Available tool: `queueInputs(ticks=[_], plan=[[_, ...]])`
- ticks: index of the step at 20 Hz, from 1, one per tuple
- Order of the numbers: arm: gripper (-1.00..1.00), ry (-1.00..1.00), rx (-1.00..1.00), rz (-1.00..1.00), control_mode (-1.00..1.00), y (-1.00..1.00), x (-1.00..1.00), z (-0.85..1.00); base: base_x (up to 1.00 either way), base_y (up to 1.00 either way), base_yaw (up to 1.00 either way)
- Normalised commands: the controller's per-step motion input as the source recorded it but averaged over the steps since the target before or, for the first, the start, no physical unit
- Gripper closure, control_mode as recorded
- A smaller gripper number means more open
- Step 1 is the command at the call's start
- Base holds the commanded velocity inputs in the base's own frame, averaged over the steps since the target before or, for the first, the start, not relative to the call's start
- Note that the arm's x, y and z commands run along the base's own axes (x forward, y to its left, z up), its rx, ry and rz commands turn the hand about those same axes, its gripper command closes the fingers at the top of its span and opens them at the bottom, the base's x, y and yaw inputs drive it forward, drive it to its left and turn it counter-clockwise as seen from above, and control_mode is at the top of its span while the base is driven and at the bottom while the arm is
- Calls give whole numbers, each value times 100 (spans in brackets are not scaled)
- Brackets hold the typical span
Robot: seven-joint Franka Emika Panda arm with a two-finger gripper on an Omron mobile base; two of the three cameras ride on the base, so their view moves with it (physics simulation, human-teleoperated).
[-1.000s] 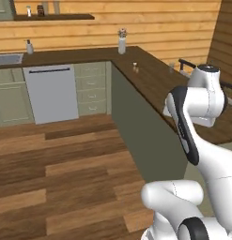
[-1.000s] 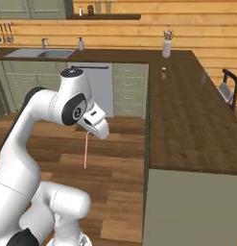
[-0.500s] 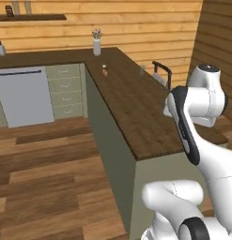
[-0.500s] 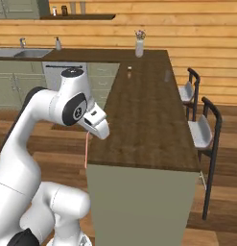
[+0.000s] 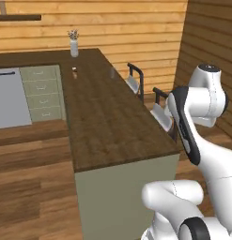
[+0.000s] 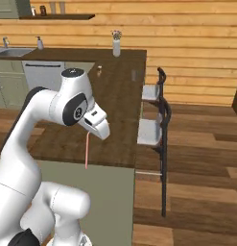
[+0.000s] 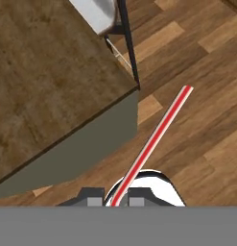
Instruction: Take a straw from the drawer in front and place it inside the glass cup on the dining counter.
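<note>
Gripper (image 7: 114,201) pinches the straw (image 7: 151,142) at its base, fingers closed against it on both sides in the hand view. The straw runs out from the fingertips, its free end over the wood floor (image 7: 196,120), just off the corner of the counter (image 7: 48,77). In the right base view the straw (image 6: 86,151) hangs straight down from the gripper (image 6: 101,130), in front of the counter's near end (image 6: 105,144). The glass cup (image 5: 112,72) stands far up the counter (image 5: 108,122) near its right edge, well apart from the straw; it also shows faintly in the right base view (image 6: 134,75). White vase (image 5: 73,47) at the far end. Two stools (image 6: 151,132) along the counter's right side.
</note>
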Motion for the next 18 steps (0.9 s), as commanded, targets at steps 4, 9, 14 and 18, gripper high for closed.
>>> queueInputs(ticks=[4, 9, 14, 18], plan=[[100, 0, 0, 0, 100, 0, 0, 0, 37, -100, 16], [100, 0, 0, 0, 100, 0, 0, 0, 47, -100, 26], [100, 0, 0, 0, 100, 0, 0, 0, 47, -100, 30], [100, 0, 0, 0, 100, 0, 0, 0, 55, -99, 35]])
